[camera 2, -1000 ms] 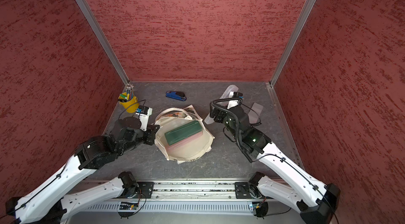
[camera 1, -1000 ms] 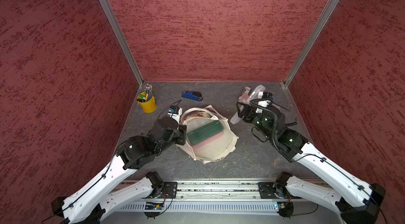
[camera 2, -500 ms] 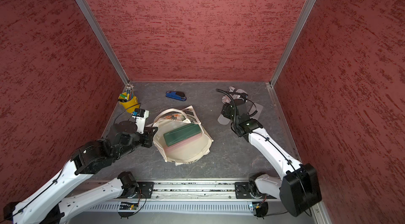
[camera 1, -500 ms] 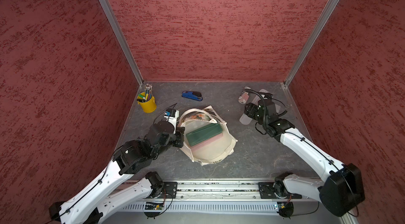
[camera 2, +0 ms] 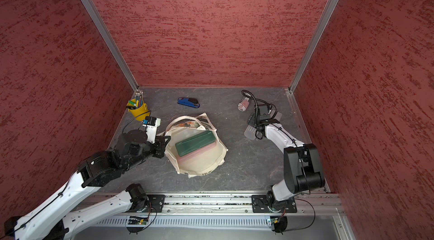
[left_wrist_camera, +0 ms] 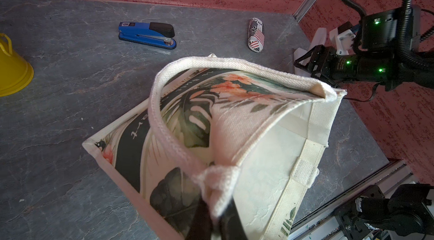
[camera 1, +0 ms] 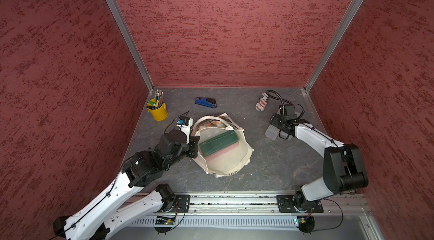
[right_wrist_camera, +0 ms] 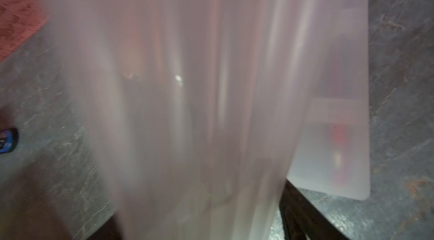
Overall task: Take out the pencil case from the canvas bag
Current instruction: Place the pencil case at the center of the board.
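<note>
The cream canvas bag [camera 1: 225, 166] [camera 2: 199, 163] lies open mid-table, leaf print on its side [left_wrist_camera: 187, 114]. My left gripper [camera 1: 193, 143] [left_wrist_camera: 217, 222] is shut on its rim, where a looped handle is sewn on. Inside the bag lie a green case [camera 1: 218, 143] [camera 2: 196, 142] and a pink one [camera 1: 223, 153] under it. At the right, away from the bag, my right gripper [camera 1: 276, 126] [right_wrist_camera: 199, 215] is shut on a translucent pencil case [camera 1: 272, 132] [right_wrist_camera: 187, 86], low over the table. The case is blurred and fills the right wrist view.
A second translucent flat case [right_wrist_camera: 340, 109] [camera 2: 277, 116] lies on the table beside the right gripper. Along the back stand a flag-printed pouch [camera 1: 261, 101], a blue stapler [camera 1: 206, 102] and a yellow cup of pens [camera 1: 159, 111]. Red walls close three sides.
My right arm has carried the translucent pencil case rightward and down, away from the bag. The left gripper kept its hold on the bag, which shifted slightly.
</note>
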You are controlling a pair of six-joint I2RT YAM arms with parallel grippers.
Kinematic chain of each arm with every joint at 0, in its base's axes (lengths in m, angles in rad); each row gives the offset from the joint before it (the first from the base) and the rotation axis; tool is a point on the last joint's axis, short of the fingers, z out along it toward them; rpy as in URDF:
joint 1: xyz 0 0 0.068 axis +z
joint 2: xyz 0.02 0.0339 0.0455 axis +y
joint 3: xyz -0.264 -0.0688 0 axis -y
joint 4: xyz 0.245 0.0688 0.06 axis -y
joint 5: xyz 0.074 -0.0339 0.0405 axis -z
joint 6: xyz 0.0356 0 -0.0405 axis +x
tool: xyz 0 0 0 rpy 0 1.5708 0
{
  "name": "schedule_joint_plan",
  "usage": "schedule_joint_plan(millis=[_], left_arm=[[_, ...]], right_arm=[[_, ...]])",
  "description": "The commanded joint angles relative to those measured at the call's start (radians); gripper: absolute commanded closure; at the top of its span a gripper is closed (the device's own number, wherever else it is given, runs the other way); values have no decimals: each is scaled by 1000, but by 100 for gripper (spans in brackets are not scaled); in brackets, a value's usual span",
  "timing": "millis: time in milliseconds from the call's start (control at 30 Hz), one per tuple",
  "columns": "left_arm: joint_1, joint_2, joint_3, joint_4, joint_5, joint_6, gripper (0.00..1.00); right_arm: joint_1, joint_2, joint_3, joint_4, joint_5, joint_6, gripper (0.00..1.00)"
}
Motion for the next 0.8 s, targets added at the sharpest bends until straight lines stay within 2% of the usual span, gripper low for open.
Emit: schedule_joint_plan(millis=[0,267,533,767], left_arm=[[5,-5,-10,53,8,-14,100],[5,-7,-13,59,18,-14,100],[5,-12,-21,61,16,-16,100],[5,-21,-28,71,38,-6,100]], right_arm=[[-5,19,51,-6,4,-28,19],[-13,120,114,-31,35,-44,19],[-13,101,95,-1,16,-43,17],[-13,11,30,40,-34,-23,11]])
